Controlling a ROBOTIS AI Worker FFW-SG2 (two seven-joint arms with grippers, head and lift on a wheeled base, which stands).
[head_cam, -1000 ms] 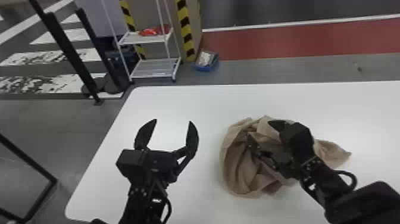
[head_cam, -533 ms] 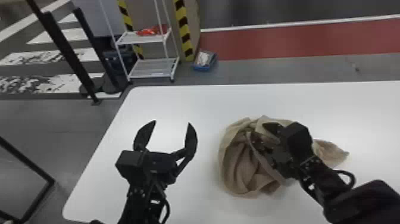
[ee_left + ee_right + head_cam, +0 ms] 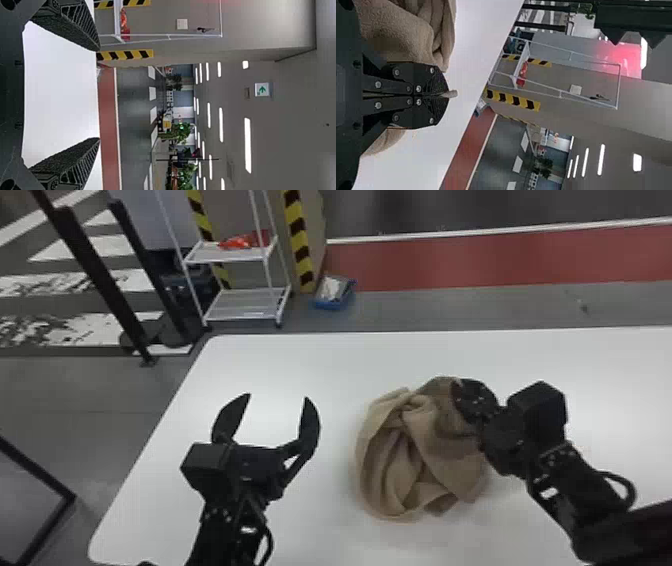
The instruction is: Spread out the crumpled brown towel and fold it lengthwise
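Note:
The brown towel (image 3: 415, 455) lies bunched in a rounded heap on the white table. At its upper right side my right gripper (image 3: 462, 390) is closed on a fold of it. In the right wrist view a small bit of towel (image 3: 451, 94) pokes out between the closed tips of the right gripper (image 3: 443, 94), and more brown cloth (image 3: 403, 31) lies beside them. Left of the heap, apart from it, my left gripper (image 3: 277, 397) is spread wide with nothing between its fingers. The left wrist view shows the left gripper (image 3: 97, 94) parted over bare tabletop.
The white table (image 3: 325, 365) has its left edge beyond my left arm. On the floor behind it stand a white shelf rack (image 3: 240, 302), a blue box (image 3: 334, 292) and black posts (image 3: 95, 275).
My right gripper has turned and closed on the towel. The towel's right-hand end, earlier stretched out past the gripper, has been drawn in. The left arm stays put.

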